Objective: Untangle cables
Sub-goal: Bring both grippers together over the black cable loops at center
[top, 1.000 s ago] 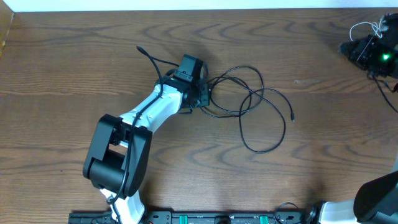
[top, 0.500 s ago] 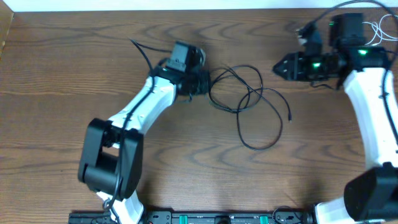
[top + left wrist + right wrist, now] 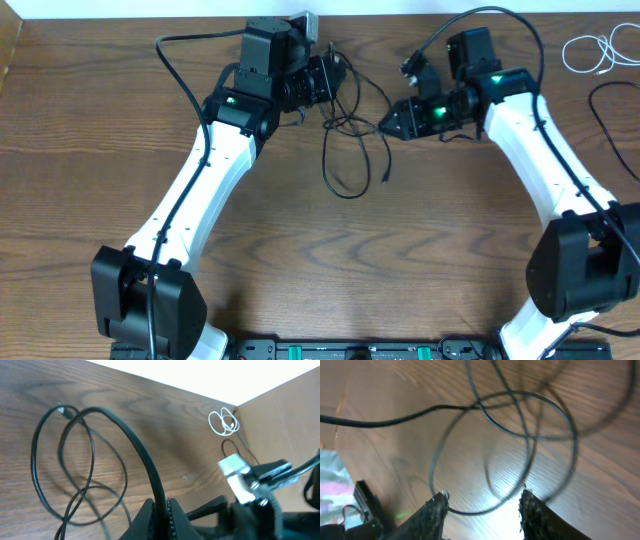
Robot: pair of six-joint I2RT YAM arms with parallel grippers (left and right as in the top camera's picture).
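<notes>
A thin black cable [image 3: 345, 150] hangs in loops from my left gripper [image 3: 335, 75], which is shut on it and holds it lifted near the table's back middle. In the left wrist view the cable [image 3: 125, 435] runs up from between the shut jaws [image 3: 161, 510], with loops below it. My right gripper [image 3: 385, 125] is open just right of the loops; its view shows the black loops [image 3: 520, 425] ahead of its open fingers [image 3: 482, 502]. A white cable [image 3: 590, 50] lies coiled at the back right, also in the left wrist view [image 3: 222, 421]. Another black cable [image 3: 605, 100] lies at the right edge.
The wooden table [image 3: 320, 260] ends at a white back edge. A cardboard wall [image 3: 285, 425] stands to the right of the table. My two arms reach toward each other over the back half of the table.
My left gripper has lifted the black cable up and toward the back. My right arm has come in from the right and now points at the hanging loops.
</notes>
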